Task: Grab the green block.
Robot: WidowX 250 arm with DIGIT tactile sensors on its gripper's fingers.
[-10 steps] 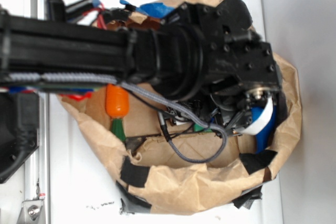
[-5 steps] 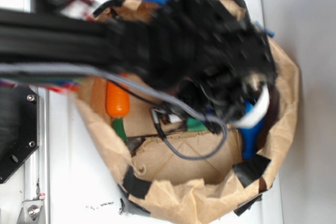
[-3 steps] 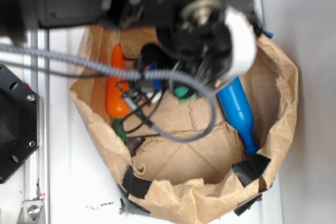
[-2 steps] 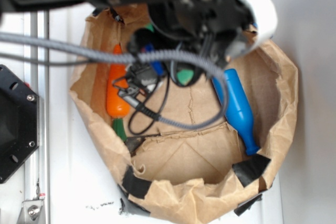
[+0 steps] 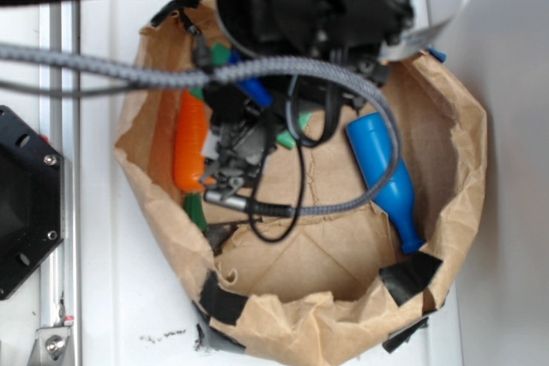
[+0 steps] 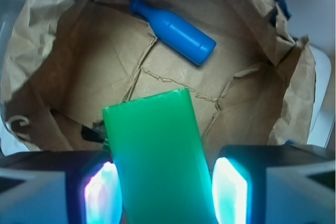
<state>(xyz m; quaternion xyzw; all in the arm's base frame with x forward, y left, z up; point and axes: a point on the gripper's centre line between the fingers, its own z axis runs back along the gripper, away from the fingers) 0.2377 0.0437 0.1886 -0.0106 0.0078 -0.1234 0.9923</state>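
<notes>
Green and smooth, the green block (image 6: 155, 156) sits pinched between the jaws of the gripper (image 6: 167, 190), held up above the floor of the brown paper bag (image 6: 47, 77) with the blue bottle (image 6: 173, 30) lying far below, so the grab looks done.
</notes>
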